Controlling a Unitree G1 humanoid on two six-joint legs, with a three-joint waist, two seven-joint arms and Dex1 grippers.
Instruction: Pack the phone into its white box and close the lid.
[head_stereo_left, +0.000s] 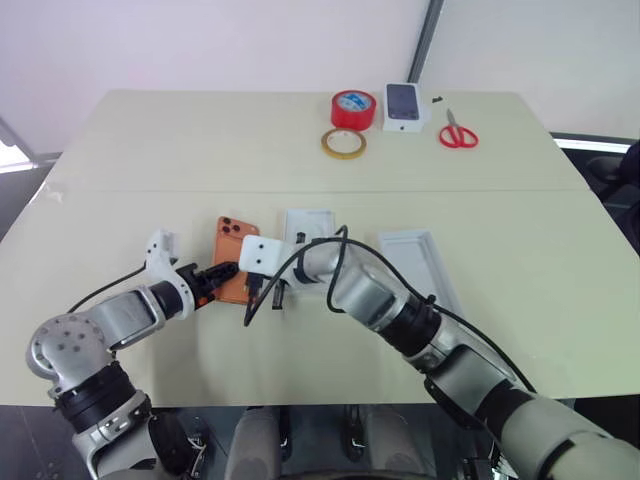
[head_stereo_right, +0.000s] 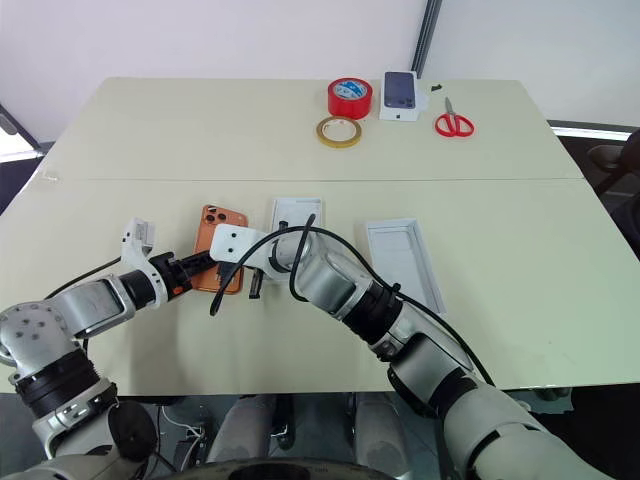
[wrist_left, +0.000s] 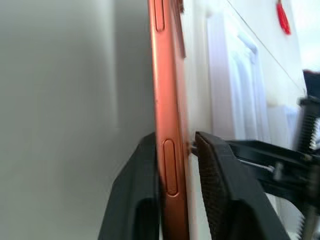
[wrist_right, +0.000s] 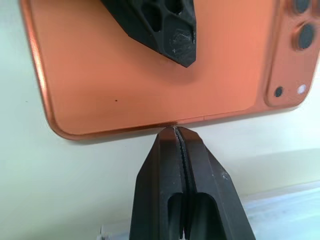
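The orange phone (head_stereo_left: 229, 246) lies camera side up on the table, left of centre. My left gripper (wrist_left: 175, 137) has its jaws closed around the phone's near long edge, one finger (wrist_right: 160, 25) on the back face. My right gripper (wrist_right: 176, 129) is shut, and its joined tips touch the phone's opposite edge. Just right of the phone lies the white box (head_stereo_left: 310, 222), partly hidden by my right arm. The lid (head_stereo_left: 418, 262) lies farther right with its open white inside up.
At the back of the table stand a red tape roll (head_stereo_left: 353, 108), a yellowish tape ring (head_stereo_left: 343, 143), a small white box with a phone picture (head_stereo_left: 403, 105) and red scissors (head_stereo_left: 458, 132). A black cable (head_stereo_left: 300, 262) loops over my right wrist.
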